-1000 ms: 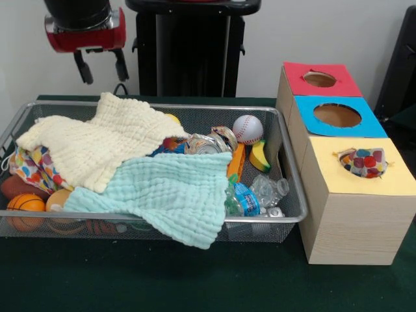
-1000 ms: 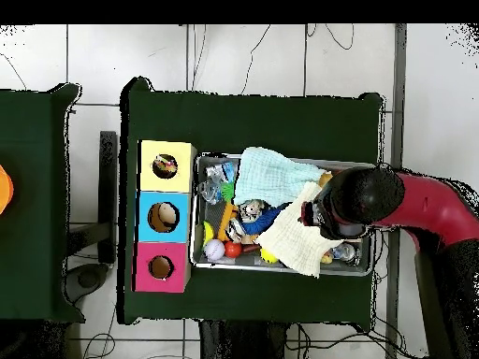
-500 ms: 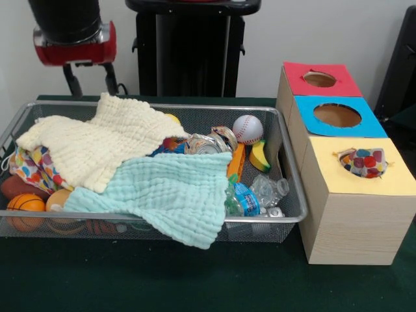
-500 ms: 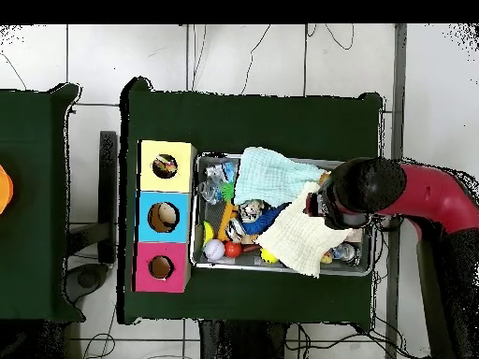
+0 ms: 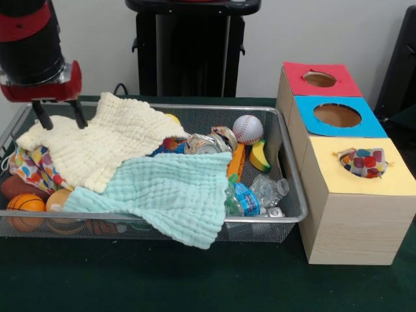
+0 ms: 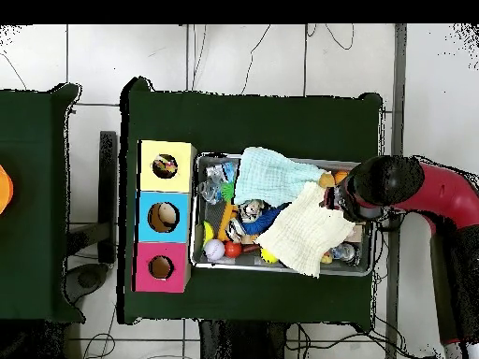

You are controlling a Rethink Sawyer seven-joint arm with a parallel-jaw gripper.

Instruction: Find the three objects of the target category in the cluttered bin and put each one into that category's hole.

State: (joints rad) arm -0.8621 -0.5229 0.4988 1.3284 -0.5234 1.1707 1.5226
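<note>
My gripper hangs open with nothing between its fingers, just above the far left end of a cream cloth. That cloth lies across the wire bin, partly over a mint cloth that droops over the front rim. A polka-dot cloth peeks out at the bin's left end. Another polka-dot piece sits in the hole of the yellow box. In the overhead view the arm's head hides the gripper at the bin's right end, beside the cream cloth.
A baseball, toy banana, crushed can, plastic bottle and basketball lie in the bin. The red box and blue box stand behind the yellow one, right of the bin.
The arm has swung toward the bin's left end in the front view and come lower, down to the cream cloth's edge. The gripper stays open. Nothing in the bin has moved.
</note>
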